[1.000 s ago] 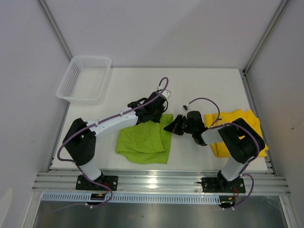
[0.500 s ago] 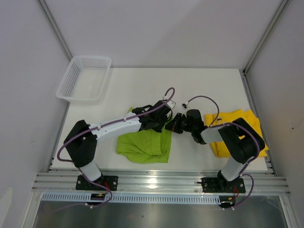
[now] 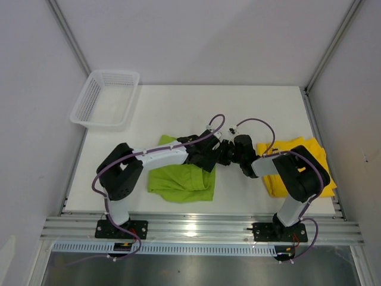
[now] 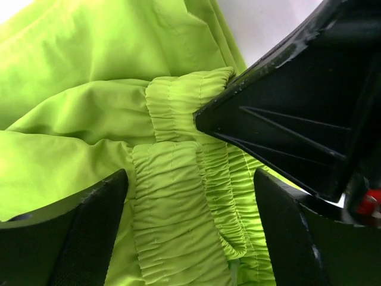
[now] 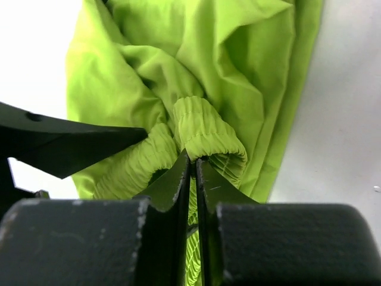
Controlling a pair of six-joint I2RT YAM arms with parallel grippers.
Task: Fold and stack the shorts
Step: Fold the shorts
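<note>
Left tool opened astride lime green shorts waistband.

A white plastic mesh basket sits at the far left corner of the white bench, its left side hanging past the bench edge, with plain white enclosure walls around and a ribbed aluminium rail along the near edge.

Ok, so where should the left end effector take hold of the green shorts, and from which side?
The gathered waistband of the green shorts: it's bunched into a thick ridge inside the open left end effector. Come straight down, beside where the right end effector seems to pinch it.
</note>
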